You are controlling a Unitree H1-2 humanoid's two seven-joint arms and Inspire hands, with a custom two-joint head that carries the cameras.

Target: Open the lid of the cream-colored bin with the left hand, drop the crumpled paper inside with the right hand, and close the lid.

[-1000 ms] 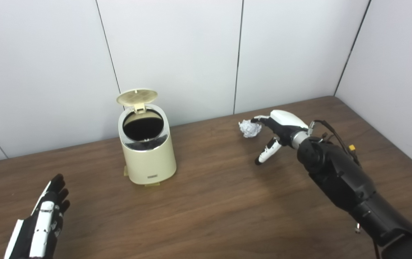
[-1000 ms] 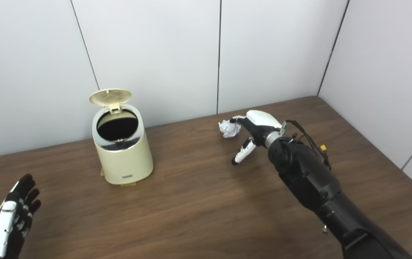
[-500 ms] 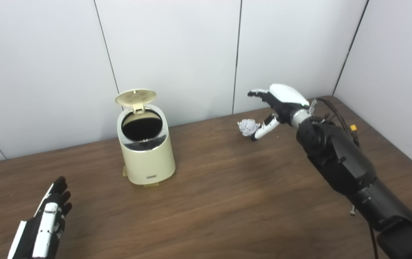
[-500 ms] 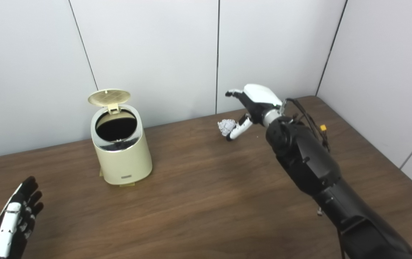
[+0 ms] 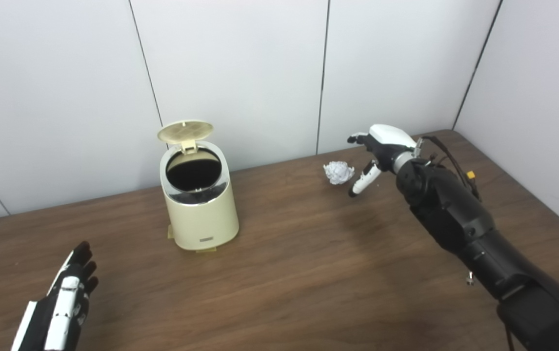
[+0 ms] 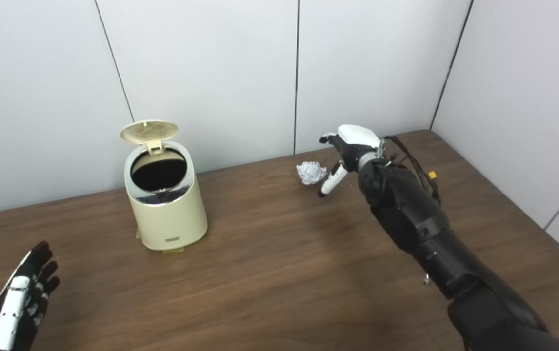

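The cream-colored bin (image 5: 201, 214) stands on the table left of centre, its round lid (image 5: 185, 131) tipped up at the back and the dark inside showing. A white crumpled paper ball (image 5: 338, 172) lies on the table to the right of the bin. My right hand (image 5: 376, 148) hovers just right of and above the ball, fingers spread, open, not touching it. Low at the left my left hand (image 5: 60, 307) hovers open above the table, far from the bin.
The brown wooden table (image 5: 289, 273) runs to white wall panels at the back and on the right. My black right forearm (image 5: 460, 219) crosses the right side of the table. Cables hang off its wrist.
The right hand, first touching the paper ball, lifted off it, then came back down to its right side. The ball stayed on the table. The left hand barely moved.
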